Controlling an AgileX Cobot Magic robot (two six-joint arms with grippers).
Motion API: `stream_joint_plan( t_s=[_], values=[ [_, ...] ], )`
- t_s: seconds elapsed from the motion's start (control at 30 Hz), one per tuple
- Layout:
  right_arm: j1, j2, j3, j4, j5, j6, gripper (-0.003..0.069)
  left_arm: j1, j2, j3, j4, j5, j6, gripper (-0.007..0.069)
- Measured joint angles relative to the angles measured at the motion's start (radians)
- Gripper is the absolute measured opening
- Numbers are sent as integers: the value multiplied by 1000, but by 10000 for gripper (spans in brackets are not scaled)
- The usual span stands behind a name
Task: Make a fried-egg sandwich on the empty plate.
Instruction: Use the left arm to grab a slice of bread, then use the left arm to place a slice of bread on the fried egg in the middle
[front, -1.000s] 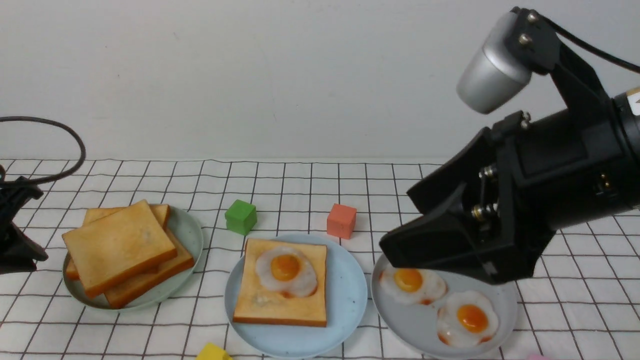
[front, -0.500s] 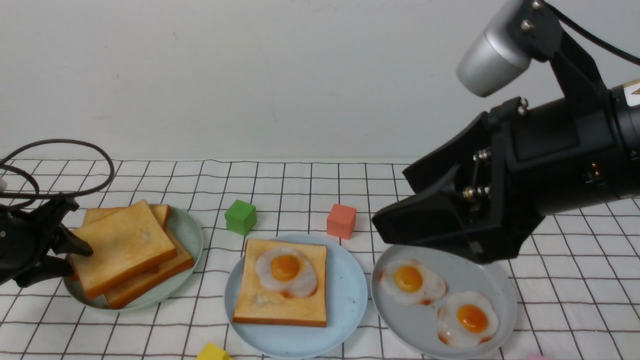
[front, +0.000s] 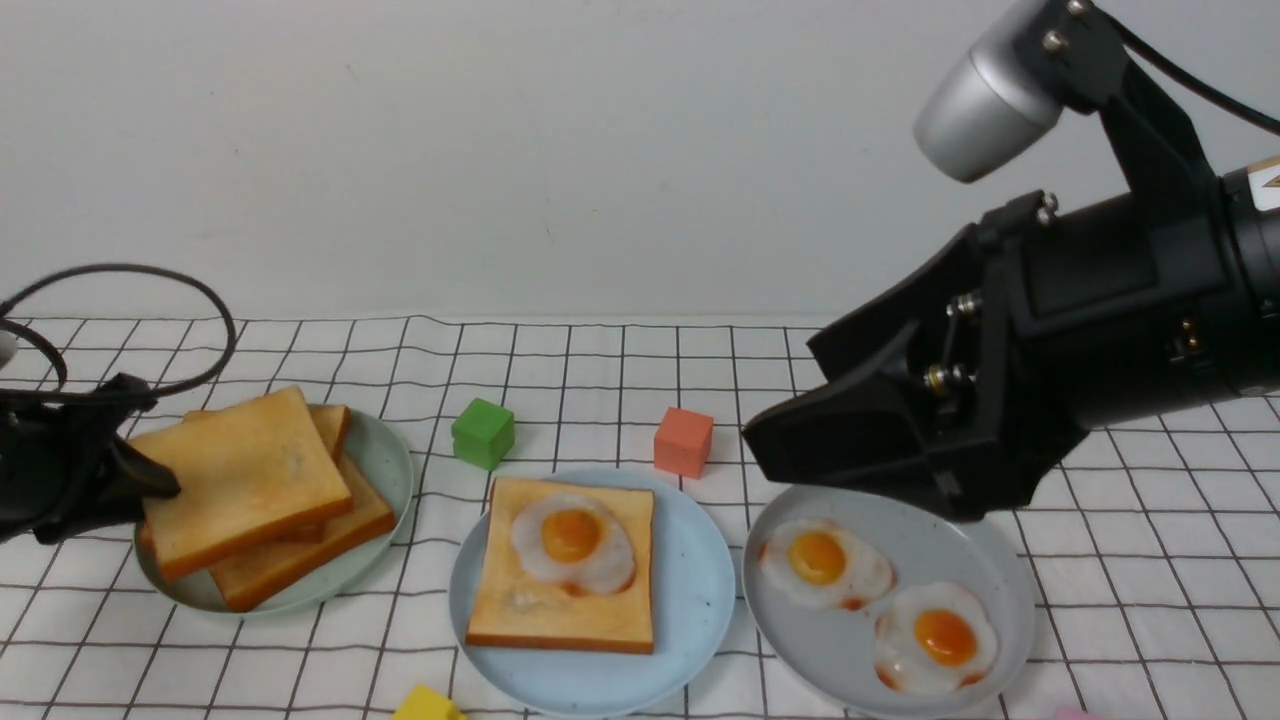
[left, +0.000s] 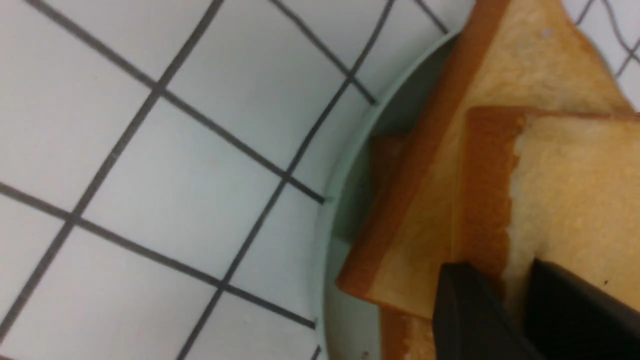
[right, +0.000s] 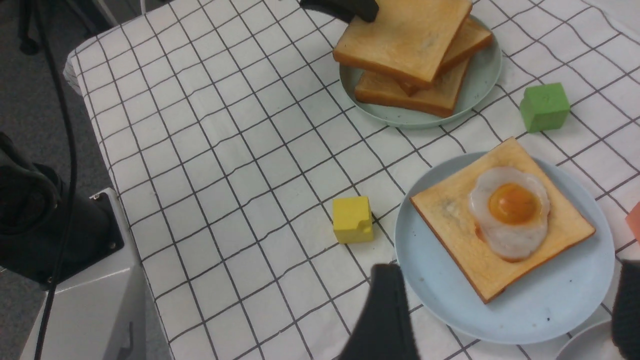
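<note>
Plain off-white wall (front: 500, 150) fills the upper half of the front view, evenly lit, unmarked. White black-grid tablecloth (front: 600, 370) covers the table, lightly creased. Dark floor (right: 20, 100) lies upper left in the right wrist view.

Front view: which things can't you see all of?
- Left tool: mostly cut off by the left edge.
- Lower toast slices: covered by the top toast slice, so their number is unsure.
- Grey plate: far rim hidden behind the right tool.
- Yellow cube: cut by the bottom edge.
</note>
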Motion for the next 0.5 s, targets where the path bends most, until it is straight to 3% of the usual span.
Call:
stream_joint_plan(
  t_s=[0.23,0.37,0.5],
  values=[
    [0,0,0,0,73,27,570,-61,-197,0,3,117,113,149],
    [0,0,0,-26,130,98,570,-282,-211,0,-6,181,237,149],
    [0,0,0,-56,143,134,570,-445,-139,0,5,108,250,147]
  ],
)
